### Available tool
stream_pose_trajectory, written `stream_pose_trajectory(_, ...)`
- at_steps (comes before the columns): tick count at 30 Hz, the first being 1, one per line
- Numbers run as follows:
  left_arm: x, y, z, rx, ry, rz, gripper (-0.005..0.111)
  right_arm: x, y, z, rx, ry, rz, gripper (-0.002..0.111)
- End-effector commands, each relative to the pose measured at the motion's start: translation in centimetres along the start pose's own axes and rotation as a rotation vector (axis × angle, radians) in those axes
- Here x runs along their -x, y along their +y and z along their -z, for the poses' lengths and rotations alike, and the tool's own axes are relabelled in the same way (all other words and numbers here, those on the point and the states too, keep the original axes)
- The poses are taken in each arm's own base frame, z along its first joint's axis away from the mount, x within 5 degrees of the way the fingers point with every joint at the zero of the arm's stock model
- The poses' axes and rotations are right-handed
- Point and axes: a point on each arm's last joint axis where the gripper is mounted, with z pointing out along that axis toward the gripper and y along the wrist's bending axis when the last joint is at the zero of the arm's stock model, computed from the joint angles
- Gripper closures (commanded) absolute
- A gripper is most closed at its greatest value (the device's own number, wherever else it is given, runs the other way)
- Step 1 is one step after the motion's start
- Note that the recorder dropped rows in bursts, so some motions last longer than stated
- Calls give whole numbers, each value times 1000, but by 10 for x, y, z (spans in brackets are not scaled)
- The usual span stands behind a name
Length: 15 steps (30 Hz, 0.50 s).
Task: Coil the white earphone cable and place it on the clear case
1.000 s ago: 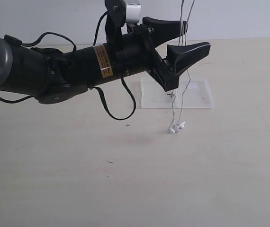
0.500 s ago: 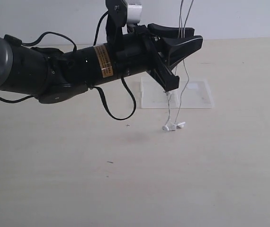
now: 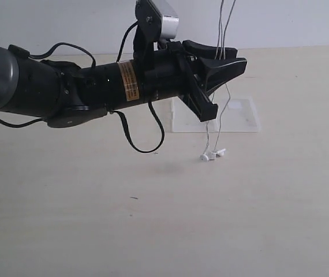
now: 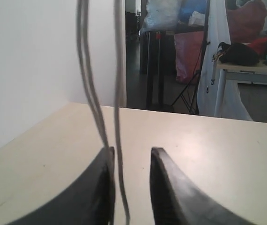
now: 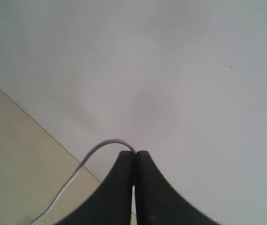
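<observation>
white earphone cable, exterior view: two thin strands drop from the top edge of the frame, right of centre, and pass the tips of the left gripper. below it they hang on to the earbuds, a little right of frame centre. earbuds sit low, at or just over the surface; cannot tell if they touch it. clear case lies flat on the surface, right of centre, just above the earbuds in the frame, with its left part hidden behind the gripper. cable is not on the case. the left arm reaches in from the left edge, roughly level, with its jaws pointing right. jaws narrow, strands between them.

left wrist view: left gripper at bottom centre, two dark fingers with a slim gap between. one strand of the cable runs down through the gap, close to the finger on the frame's left; two more strands meet that finger's tip. jaws not pressed together, nothing clamped. pale surface beyond.

right wrist view: right gripper at bottom centre, jaws closed together and pinching the cable, which arcs out of the tips toward the lower left. white wall fills most of the frame; surface at lower left.
</observation>
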Motion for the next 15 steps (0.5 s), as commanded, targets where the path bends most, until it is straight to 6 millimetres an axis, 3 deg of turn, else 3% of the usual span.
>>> stream_pose_trajectory(1, 1, -3, -1, -23, 9, -12, 105, 2, -3, 6, -13, -13, -9, 108)
stream_pose_trajectory(6, 2, -4, 0, -36, 29, 44, 107, -1, -13, 11, -108, 11, -27, 108)
stream_pose_trajectory(9, 16, 1, 6, -19, 9, 105, 107, -7, -25, 16, -239, 71, -63, 108)
stream_pose_trajectory(15, 42, 8, 20, -15, -10, 153, 107, -15, -27, 16, -269, 157, -57, 108)
